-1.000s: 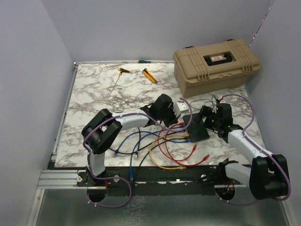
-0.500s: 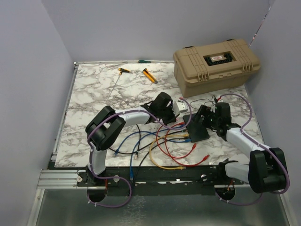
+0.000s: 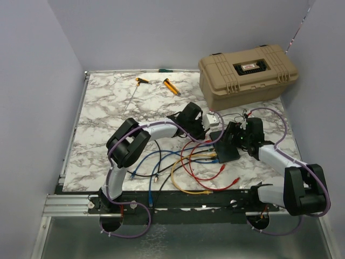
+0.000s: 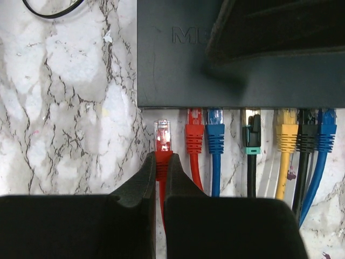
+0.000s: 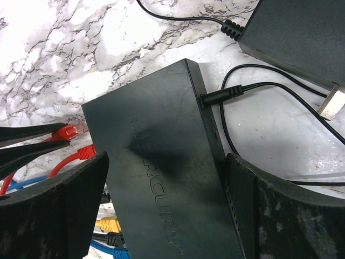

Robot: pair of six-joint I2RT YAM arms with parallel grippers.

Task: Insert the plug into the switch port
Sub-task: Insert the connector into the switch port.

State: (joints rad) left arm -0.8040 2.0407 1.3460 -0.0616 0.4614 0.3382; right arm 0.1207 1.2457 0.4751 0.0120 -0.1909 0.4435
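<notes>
Plug (image 4: 162,134), clear-tipped with a red boot, sits pinched in the left gripper (image 4: 160,162), whose jaws are clenched on the boot just behind the tip. The left wrist view shows it best: the tip points at the switch (image 4: 178,70) and stops just short of its port edge, at the leftmost place in the row. Beside it, already seated, run a red lead (image 4: 194,140), a blue lead (image 4: 215,137), a green-ended black lead (image 4: 251,137), a yellow lead (image 4: 286,140), a black lead (image 4: 307,141) and a second blue lead (image 4: 325,139).

The right wrist view gives what that one cannot. The right gripper (image 5: 167,205) clasps the switch across its width, one finger against each long side. A thin power cord (image 5: 253,89) is plugged into the far edge, and a black adapter (image 5: 302,32) lies beyond it.

From above, the switch (image 3: 227,151) lies right of the table's centre, near the tan case (image 3: 248,73), between the two wrists. The plug itself is too small to pick out there.

The port openings are hidden under the switch's top edge in the left wrist view, so I cannot tell whether the tip lines up exactly. A dark shape cuts off the upper right of that view.
</notes>
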